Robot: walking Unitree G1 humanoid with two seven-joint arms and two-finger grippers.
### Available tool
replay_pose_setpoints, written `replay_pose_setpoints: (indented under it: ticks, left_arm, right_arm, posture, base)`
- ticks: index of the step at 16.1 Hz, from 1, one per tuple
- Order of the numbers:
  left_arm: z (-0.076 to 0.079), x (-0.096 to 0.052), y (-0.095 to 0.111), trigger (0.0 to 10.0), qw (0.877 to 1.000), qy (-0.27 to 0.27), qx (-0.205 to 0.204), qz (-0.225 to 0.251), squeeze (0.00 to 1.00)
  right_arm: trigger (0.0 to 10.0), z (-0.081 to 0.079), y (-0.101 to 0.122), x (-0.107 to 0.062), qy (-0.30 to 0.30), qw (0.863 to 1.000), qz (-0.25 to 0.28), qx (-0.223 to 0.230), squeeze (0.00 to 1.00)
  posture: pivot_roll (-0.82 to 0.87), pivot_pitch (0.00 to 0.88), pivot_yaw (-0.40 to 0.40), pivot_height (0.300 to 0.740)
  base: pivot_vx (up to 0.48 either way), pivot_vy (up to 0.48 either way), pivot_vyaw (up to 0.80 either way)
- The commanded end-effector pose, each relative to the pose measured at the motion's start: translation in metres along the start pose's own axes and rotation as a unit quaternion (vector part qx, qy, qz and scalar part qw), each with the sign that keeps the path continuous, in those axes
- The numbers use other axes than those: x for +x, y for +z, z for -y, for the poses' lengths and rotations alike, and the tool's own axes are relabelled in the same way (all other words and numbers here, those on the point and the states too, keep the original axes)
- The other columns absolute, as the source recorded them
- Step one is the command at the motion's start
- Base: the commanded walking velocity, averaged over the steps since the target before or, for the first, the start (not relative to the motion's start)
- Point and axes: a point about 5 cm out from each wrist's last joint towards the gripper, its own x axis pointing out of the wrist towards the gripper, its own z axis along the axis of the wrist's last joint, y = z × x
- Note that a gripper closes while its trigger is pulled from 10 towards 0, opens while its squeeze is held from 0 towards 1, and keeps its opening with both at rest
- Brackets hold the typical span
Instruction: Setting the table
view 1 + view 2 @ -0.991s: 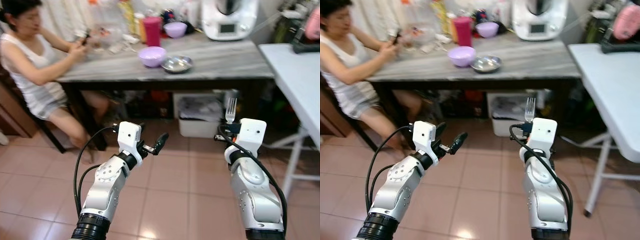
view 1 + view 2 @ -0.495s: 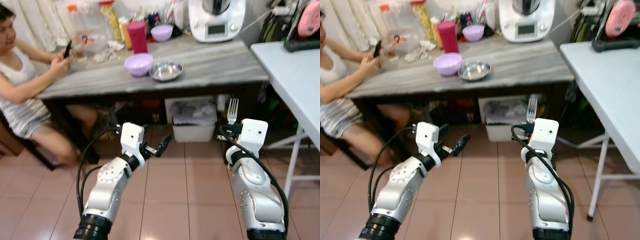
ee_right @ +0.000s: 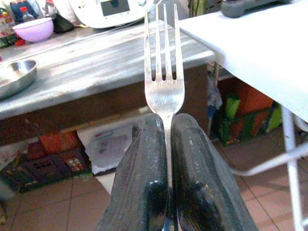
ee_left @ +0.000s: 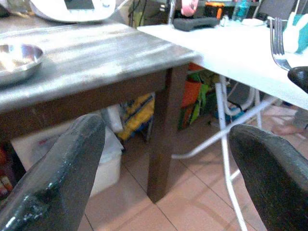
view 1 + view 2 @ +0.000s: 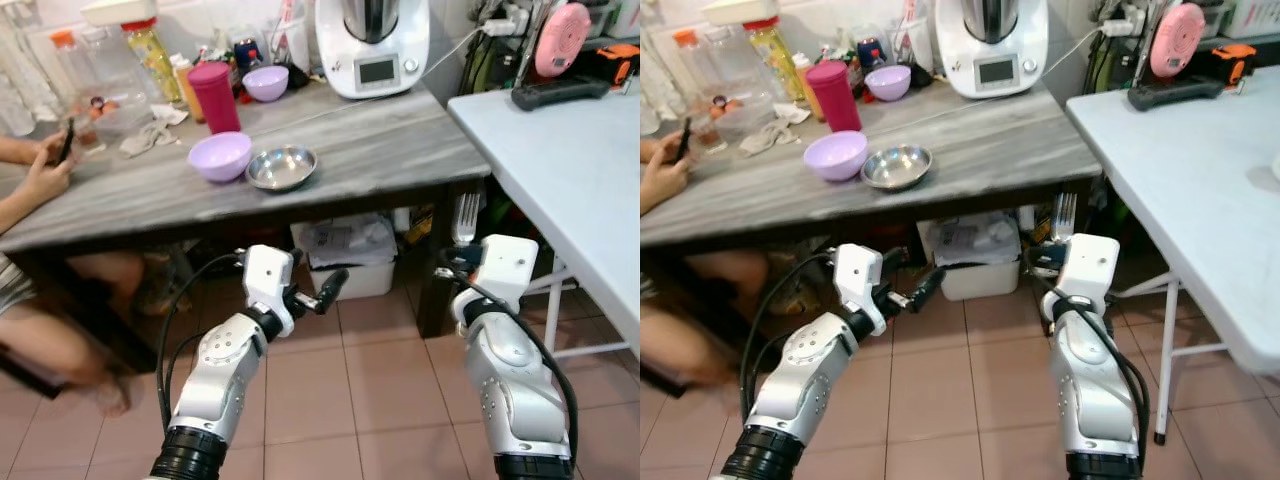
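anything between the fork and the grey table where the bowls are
Nothing visible blocks it. The right gripper holds the fork level, higher than the grey table top, in front of its edge; it must move forward over it. The metal bowl sits further left.

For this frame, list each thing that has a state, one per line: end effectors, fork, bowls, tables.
Right end effector: shut on fork, held above the floor.
Fork: level, tines forward, clamped by its handle.
Left end effector: open, holding nothing.
Steel bowl: upright on the wooden table, looks empty.
Purple bowl: upright beside the steel bowl.
Wooden table: no fork laid on it yet.
White table: near part bare.
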Motion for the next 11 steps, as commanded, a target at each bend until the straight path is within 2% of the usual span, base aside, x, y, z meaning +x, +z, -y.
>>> replay_pose_setpoints:
  ticks: [1,10,11]
  left_arm:
    - [-0.0138,-0.0082,0.0022,10.0,1.000,0.023,0.011,-0.002,0.00]
    - [-0.0130,-0.0079,0.0021,10.0,1.000,0.023,0.013,-0.003,0.00]
    - [-0.0126,-0.0081,0.0017,10.0,1.000,0.022,0.013,-0.003,0.00]
  right_arm:
    - [10.0,-0.0154,0.0032,-0.0004,0.023,1.000,0.006,0.008,0.00]
    - [10.0,-0.0164,0.0035,-0.0016,0.028,1.000,0.011,-0.006,0.00]
    - [10.0,-0.0162,0.0033,-0.0017,0.027,1.000,0.011,-0.006,0.00]
  posture:
    - [-0.31,0.000,0.111,0.740]
    - [-0.31,0.000,0.114,0.740]
    - [-0.31,0.000,0.115,0.740]
  base:
    - [0.390,0.000,0.00]
    - [0.387,0.000,0.00]
    - [0.386,0.000,0.44]
